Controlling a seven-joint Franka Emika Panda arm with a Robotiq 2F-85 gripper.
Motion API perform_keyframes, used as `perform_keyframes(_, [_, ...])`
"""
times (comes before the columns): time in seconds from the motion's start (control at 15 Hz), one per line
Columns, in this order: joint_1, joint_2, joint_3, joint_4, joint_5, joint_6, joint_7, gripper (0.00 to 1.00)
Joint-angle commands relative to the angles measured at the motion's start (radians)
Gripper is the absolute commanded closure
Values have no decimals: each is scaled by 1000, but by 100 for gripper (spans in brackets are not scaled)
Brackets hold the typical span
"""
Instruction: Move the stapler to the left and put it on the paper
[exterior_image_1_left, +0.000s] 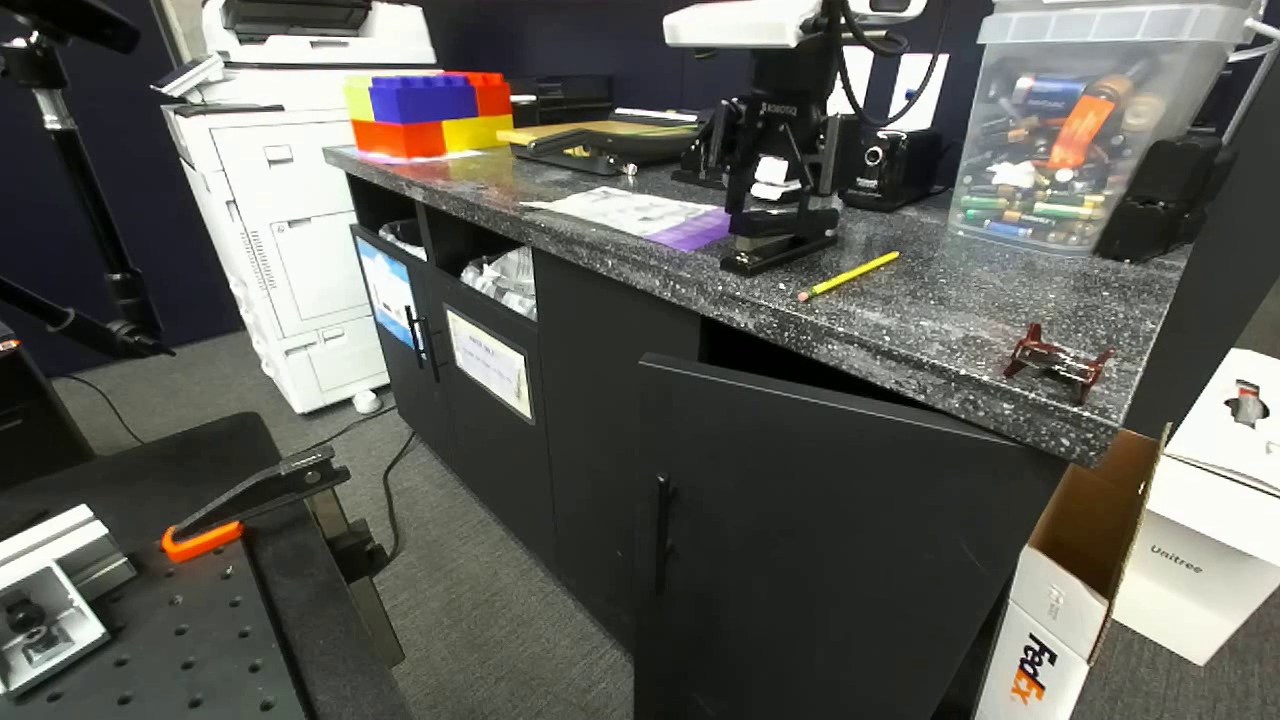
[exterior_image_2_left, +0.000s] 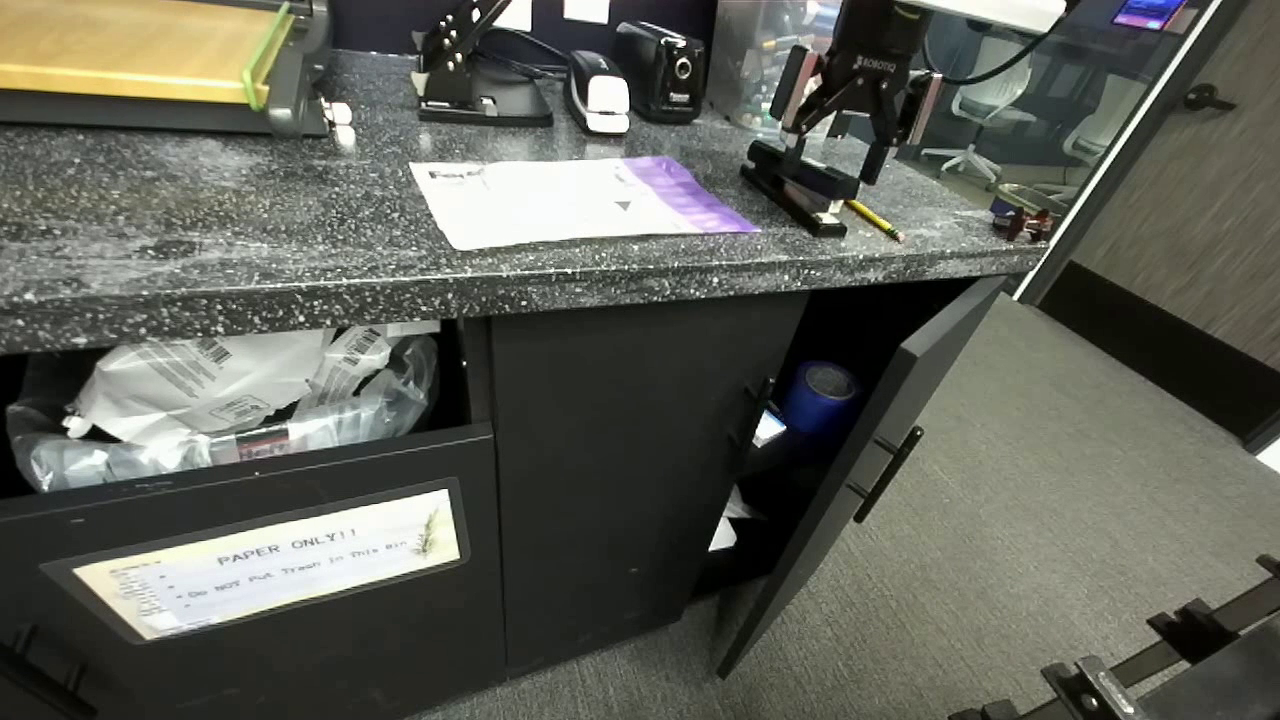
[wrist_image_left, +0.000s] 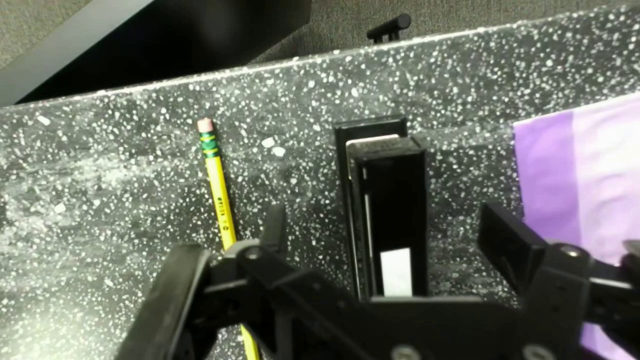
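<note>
Closest to the wrist camera, the gripper (wrist_image_left: 387, 227) stands with its jaws spread, one to each side of the stapler (wrist_image_left: 392, 200); gaps show along both flanks and nothing is gripped. Jaw height relative to the stapler could not be fixed. Stapler rests upright on the speckled countertop (wrist_image_left: 450, 90), with a yellow pencil (wrist_image_left: 218, 190) near one flank. In an exterior view, the paper (exterior_image_2_left: 540, 205) lies to its left, near but apart, a purple band (exterior_image_2_left: 690, 195) on the side facing the stapler. Transfer: not yet made. Handling, as judged: rigid, robust, fairly heavy for its length, smooth casing liable to slip under a light pinch. Probably hinged, so a hold on the upper half alone could let the lower half sag. Recommended hold: across the narrow width, about mid-length, low enough to take in both halves. Lift clear before travelling; dragging would likely ruck the paper.
</note>
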Motion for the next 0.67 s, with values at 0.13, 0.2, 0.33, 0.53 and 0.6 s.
perform_keyframes(0.13, [14, 108, -16, 183, 18, -92, 10, 49])
perform_keyframes(0.2, [14, 120, -17, 203, 17, -102, 11, 58])
perform_keyframes(0.33, [17, 134, -21, 228, 12, -115, 11, 71])
perform_keyframes(0.53, [18, 120, -8, 227, -13, -111, -3, 92])
perform_keyframes(0.6, [25, 98, -9, 209, -22, -106, -6, 92])
